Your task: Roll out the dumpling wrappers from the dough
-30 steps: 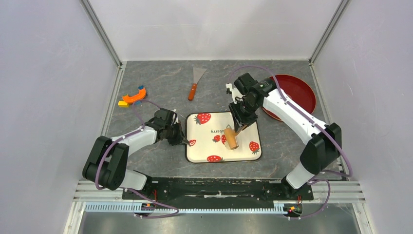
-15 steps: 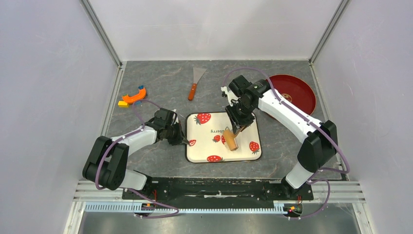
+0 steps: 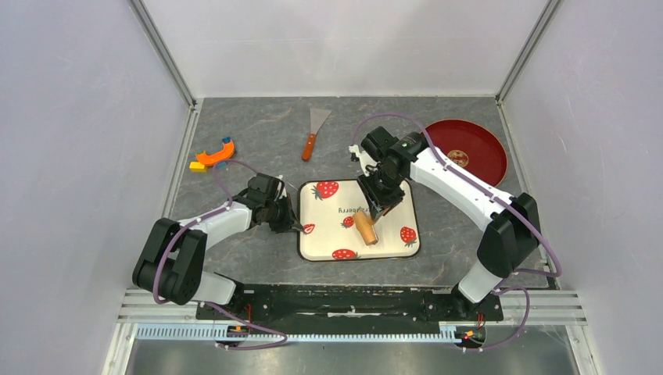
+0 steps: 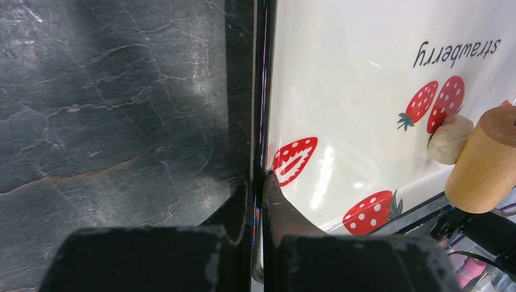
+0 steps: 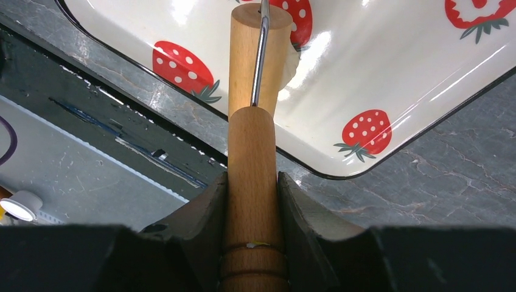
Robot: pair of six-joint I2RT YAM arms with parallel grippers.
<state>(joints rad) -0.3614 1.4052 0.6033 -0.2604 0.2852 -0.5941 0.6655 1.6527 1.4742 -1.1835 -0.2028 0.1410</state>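
Wood fills my right gripper (image 5: 252, 180): both fingers are clamped on the handle of the rolling pin (image 5: 252, 140), whose barrel reaches out over the near half of the strawberry tray (image 5: 389, 67). The dough (image 4: 449, 139) lies on the tray, a small pale lump pressed against the barrel's side and, as far as I can judge, not yet flattened into a wrapper. To roll well I should bear down evenly and drive the barrel squarely over the lump rather than nudge it aside; the glossy tray looks slick, so the dough may slide. My left gripper (image 4: 258, 182) pinches the tray's left rim, which should stop it skating. Beyond the tray's far edge lies a scraper (image 3: 313, 134), with a red plate (image 3: 485, 141) off its far-right corner and an orange curved piece (image 3: 215, 155) well off its far-left. None of them blocks the pin's path.
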